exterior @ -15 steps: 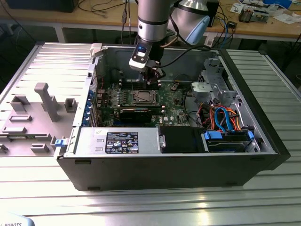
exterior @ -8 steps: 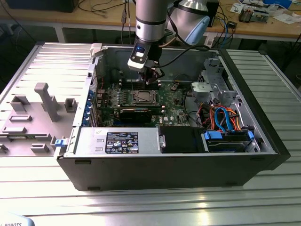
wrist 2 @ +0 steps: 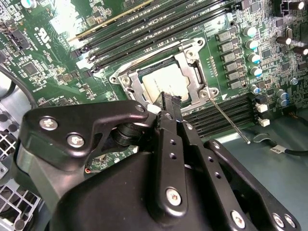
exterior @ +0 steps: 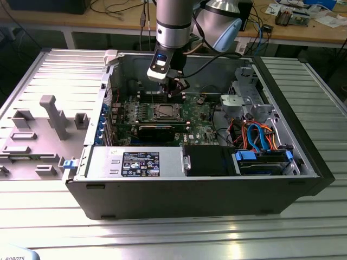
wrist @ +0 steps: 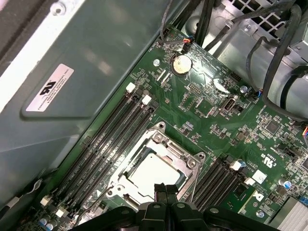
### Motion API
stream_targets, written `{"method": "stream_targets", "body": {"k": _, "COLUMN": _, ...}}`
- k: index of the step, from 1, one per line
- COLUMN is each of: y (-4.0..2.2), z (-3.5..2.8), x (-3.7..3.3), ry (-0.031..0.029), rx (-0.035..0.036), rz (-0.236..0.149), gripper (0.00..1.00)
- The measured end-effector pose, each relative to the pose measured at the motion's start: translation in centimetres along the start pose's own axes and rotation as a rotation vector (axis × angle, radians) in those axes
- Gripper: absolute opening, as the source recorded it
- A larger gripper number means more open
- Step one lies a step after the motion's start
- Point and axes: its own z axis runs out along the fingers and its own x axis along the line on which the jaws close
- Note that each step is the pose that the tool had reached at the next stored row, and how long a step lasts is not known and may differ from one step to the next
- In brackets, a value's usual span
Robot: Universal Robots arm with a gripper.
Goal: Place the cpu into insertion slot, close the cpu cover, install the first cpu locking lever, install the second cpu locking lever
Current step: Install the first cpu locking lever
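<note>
- The arm [exterior: 173,21] reaches down into an open computer case [exterior: 282,108] that lies on its side on the ribbed metal table [exterior: 162,227].
- In both wrist views we see the jaws pressed together, tip against tip, with nothing between them.
- In the exterior view the jaws hang low over the green motherboard [exterior: 200,116], just beside the insertion slot [exterior: 165,112] on its far side.
- In both wrist views the closed tips sit at the edge of the socket. We cannot tell whether they touch the metal.
- The cpu [wrist: 155,172] lies flat inside the insertion slot, and its pale metal face shows through the window of the frame.
- The cpu cover [wrist 2: 191,70] is folded down over the cpu and lies level around its edges.
- In the second wrist view one thin locking lever [wrist 2: 226,120] sticks out from a corner of the socket. It slants across the nearby memory slots [wrist 2: 221,113], away from the cover.
- A second thin lever [wrist 2: 144,60] runs along the opposite edge of the socket, close beside it. We cannot tell whether it is latched.
- More long memory slots [wrist 2: 144,29] run parallel on that side of the socket.
</note>
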Motion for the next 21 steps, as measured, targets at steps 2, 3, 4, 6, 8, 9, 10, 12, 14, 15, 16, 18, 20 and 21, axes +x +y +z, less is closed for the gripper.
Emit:
{"method": "stream_targets", "body": {"k": 2, "y": 0.0, "z": 0.0, "x": 0.0, "ry": 0.0, "rx": 0.0, "rz": 0.0, "gripper": 0.11}}
{"method": "stream_targets", "body": {"k": 3, "y": 0.0, "z": 0.0, "x": 0.0, "ry": 0.0, "rx": 0.0, "rz": -0.001, "gripper": 0.11}}
{"method": "stream_targets", "body": {"k": 4, "y": 0.0, "z": 0.0, "x": 0.0, "ry": 0.0, "rx": 0.0, "rz": -0.001, "gripper": 0.11}}
{"method": "stream_targets", "body": {"k": 6, "y": 0.0, "z": 0.0, "x": 0.0, "ry": 0.0, "rx": 0.0, "rz": -0.001, "gripper": 0.11}}
{"method": "stream_targets", "body": {"k": 8, "y": 0.0, "z": 0.0, "x": 0.0, "ry": 0.0, "rx": -0.0001, "rz": -0.001, "gripper": 0.11}}
{"method": "stream_targets", "body": {"k": 9, "y": 0.0, "z": 0.0, "x": 0.0, "ry": 0.0, "rx": -0.0001, "rz": -0.001, "gripper": 0.11}}
{"method": "stream_targets", "body": {"k": 10, "y": 0.0, "z": 0.0, "x": 0.0, "ry": 0.0, "rx": 0.0, "rz": -0.001, "gripper": 0.11}}
{"method": "stream_targets", "body": {"k": 12, "y": -0.02, "z": 0.0, "x": 0.0, "ry": 0.0, "rx": 0.0, "rz": -0.002, "gripper": 0.11}}
{"method": "stream_targets", "body": {"k": 14, "y": -0.03, "z": 0.0, "x": 0.01, "ry": 0.0, "rx": -0.0001, "rz": -0.003, "gripper": 0.11}}
{"method": "stream_targets", "body": {"k": 15, "y": -0.03, "z": 0.0, "x": 0.02, "ry": 0.0, "rx": -0.0001, "rz": -0.008, "gripper": 0.11}}
{"method": "stream_targets", "body": {"k": 16, "y": -0.03, "z": 0.0, "x": 0.02, "ry": -0.0001, "rx": -0.0002, "rz": -0.015, "gripper": 0.11}}
{"method": "stream_targets", "body": {"k": 18, "y": -0.04, "z": 0.0, "x": 0.02, "ry": -0.0003, "rx": -0.0006, "rz": -0.046, "gripper": 0.11}}
{"method": "stream_targets", "body": {"k": 20, "y": -0.04, "z": 0.0, "x": 0.02, "ry": -0.0007, "rx": -0.001, "rz": -0.089, "gripper": 0.11}}
{"method": "stream_targets", "body": {"k": 21, "y": -0.04, "z": 0.0, "x": 0.02, "ry": -0.0008, "rx": -0.0012, "rz": -0.106, "gripper": 0.11}}
